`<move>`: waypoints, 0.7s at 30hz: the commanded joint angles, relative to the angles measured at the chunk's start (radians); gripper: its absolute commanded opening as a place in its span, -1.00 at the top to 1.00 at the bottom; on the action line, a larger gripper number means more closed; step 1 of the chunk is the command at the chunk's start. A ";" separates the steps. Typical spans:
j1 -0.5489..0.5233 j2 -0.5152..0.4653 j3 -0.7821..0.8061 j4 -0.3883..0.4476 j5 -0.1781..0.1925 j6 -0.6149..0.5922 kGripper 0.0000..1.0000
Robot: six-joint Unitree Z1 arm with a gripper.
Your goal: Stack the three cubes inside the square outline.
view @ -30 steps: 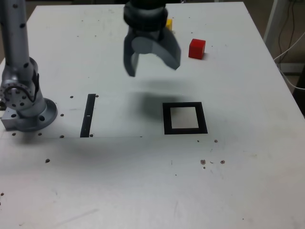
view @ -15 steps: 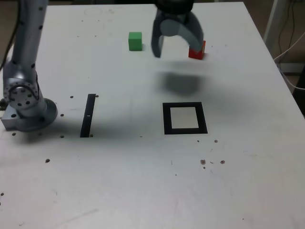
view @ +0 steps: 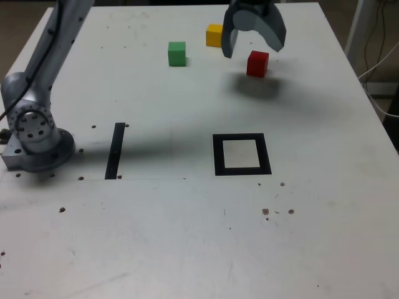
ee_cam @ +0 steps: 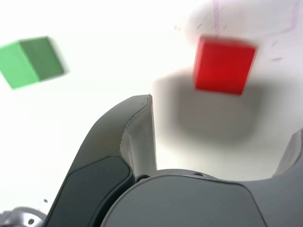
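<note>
Across the exterior view from its left: the green cube (view: pixel 177 53), the yellow cube (view: pixel 214 35), then the hand (view: pixel 254 47), spread wide and empty, above the red cube (view: pixel 257 63). The square outline (view: pixel 242 154) lies nearer on the counter (view: pixel 187 237), empty. Centre the jaws on red's flat sides before descending.

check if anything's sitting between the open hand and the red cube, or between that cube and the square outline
Nothing visible blocks either. The hand hangs open just above the red cube, with only bare table showing between them. The stretch from the cube down to the square outline is bare too; the green cube and yellow cube sit off to the exterior view's left.
</note>
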 commanded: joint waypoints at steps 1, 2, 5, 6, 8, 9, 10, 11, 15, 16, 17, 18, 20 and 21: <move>0.008 0.030 -0.028 0.012 0.004 0.010 -0.99; 0.012 0.041 -0.039 0.016 0.006 0.013 -0.99; 0.024 0.072 -0.068 0.024 0.009 0.023 -0.99; 0.030 0.083 -0.077 0.025 0.009 0.026 -0.99; 0.041 0.102 -0.093 0.027 0.011 0.032 -0.99; 0.046 0.110 -0.101 0.027 0.012 0.035 -0.98; 0.050 0.119 -0.109 0.027 0.013 0.038 -0.98; 0.054 0.127 -0.118 0.027 0.015 0.041 -0.98; 0.065 0.160 -0.162 0.035 0.022 0.055 -0.98; 0.067 0.170 -0.176 0.041 0.022 0.059 -0.97; 0.068 0.178 -0.184 0.045 0.023 0.062 -0.96; 0.069 0.184 -0.190 0.049 0.023 0.064 -0.96; 0.069 0.194 -0.197 0.054 0.023 0.066 -0.94; 0.068 0.197 -0.198 0.054 0.023 0.066 -0.92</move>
